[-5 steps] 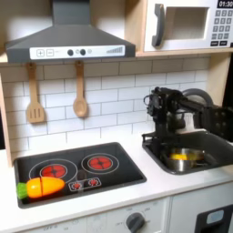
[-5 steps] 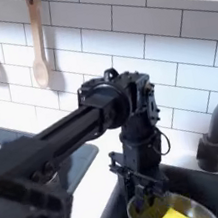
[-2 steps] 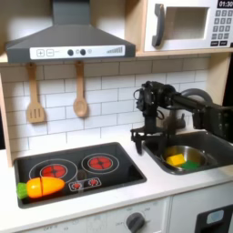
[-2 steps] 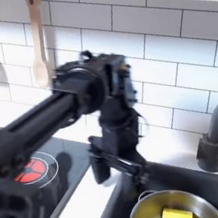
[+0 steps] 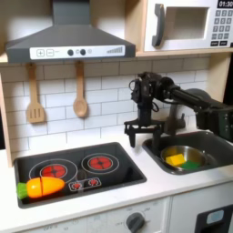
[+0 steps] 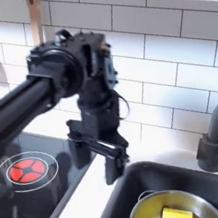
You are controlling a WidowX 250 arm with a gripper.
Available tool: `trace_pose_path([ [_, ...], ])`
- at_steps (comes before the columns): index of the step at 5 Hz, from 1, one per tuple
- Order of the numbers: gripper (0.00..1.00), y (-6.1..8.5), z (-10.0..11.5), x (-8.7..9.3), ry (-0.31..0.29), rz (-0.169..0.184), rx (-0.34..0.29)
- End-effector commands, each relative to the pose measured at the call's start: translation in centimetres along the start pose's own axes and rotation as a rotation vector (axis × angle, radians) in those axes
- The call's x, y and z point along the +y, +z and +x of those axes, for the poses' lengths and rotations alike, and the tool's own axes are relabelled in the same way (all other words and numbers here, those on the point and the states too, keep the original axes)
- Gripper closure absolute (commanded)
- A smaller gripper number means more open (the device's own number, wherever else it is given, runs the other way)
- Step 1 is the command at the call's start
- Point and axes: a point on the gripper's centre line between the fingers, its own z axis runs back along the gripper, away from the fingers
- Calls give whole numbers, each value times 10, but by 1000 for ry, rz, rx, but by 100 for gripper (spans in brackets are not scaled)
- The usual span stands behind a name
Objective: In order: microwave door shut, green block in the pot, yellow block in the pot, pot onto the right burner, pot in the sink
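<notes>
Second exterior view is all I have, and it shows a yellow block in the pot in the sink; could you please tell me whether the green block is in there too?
Observer: Yes. In the first exterior view the green block lies in the pot beside the yellow block.
Operator: Thank you. Is the microwave door shut?
Observer: Yes, the microwave door sits shut against its frame.
Operator: Is anything lying on the stove?
Observer: A toy carrot lies at the front corner of the stove, on the first exterior view's left.
</notes>
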Motion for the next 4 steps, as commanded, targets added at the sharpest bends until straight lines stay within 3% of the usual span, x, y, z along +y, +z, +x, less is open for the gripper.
trace_pose_path([
  [1,0,15,-23,34,135,40,12],
  [2,0,27,-37,51,194,66,5],
  [3,0,38,-48,70,287,65,28],
  [4,0,46,-48,68,278,77,0],
])
